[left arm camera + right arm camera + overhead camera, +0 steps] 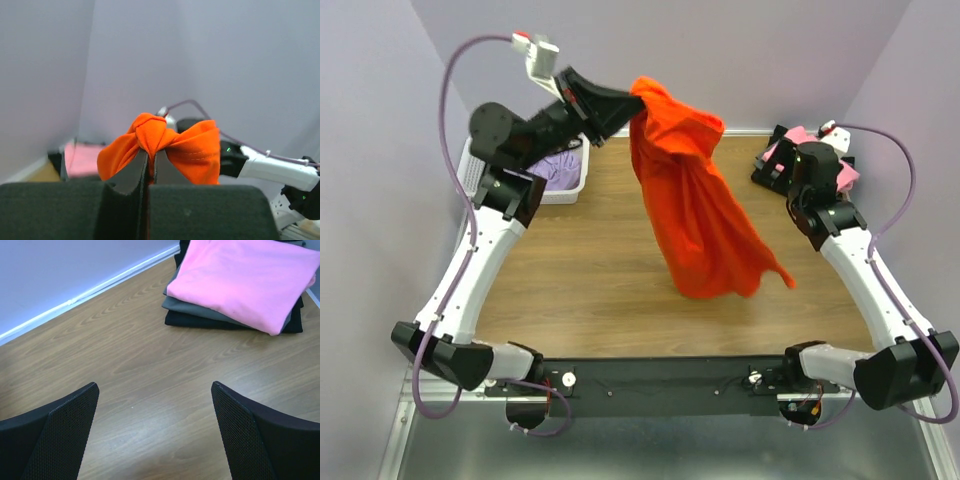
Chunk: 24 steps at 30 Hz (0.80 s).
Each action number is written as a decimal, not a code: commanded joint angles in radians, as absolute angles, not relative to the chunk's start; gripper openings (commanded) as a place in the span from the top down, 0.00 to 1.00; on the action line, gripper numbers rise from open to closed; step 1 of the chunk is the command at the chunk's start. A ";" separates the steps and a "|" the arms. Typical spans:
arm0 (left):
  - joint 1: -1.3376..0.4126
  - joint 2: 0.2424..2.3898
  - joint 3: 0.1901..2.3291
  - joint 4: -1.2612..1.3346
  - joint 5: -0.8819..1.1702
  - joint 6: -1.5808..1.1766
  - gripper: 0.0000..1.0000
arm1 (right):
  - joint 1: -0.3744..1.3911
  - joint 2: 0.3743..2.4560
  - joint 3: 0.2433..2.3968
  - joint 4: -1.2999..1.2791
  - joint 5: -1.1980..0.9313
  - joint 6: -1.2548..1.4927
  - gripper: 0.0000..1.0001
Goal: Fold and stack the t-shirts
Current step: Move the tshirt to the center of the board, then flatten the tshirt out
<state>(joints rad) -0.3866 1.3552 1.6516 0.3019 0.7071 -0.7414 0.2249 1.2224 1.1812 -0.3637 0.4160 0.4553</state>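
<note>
Tabletop (590, 265); left fingers (129, 175) pinch t-shirt (695, 220); right fingers (60, 435) wide

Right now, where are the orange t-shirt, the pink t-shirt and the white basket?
orange t-shirt (695, 215), top external view, middle of hanging cloth
pink t-shirt (240, 280), right wrist view, folded top face
white basket (563, 192), top external view, near rim

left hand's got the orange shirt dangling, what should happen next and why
Probably lower the orange shirt onto the table with the left hand and let go. The shirt hangs bunched from that one shut grip, while the right hand is open and empty over the table, so both hands could then spread it.
</note>
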 commanded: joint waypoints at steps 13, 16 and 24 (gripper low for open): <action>-0.503 1.644 1.402 -0.399 0.097 -0.350 0.15 | 0.219 1.150 0.971 -0.485 0.390 0.531 0.00; -0.549 1.702 1.422 -0.425 0.146 -0.344 0.15 | 0.218 1.152 0.930 -0.525 0.350 0.578 0.00; -0.653 1.913 1.535 -0.535 0.172 -0.325 0.17 | 0.216 1.121 0.836 -0.583 0.293 0.667 0.00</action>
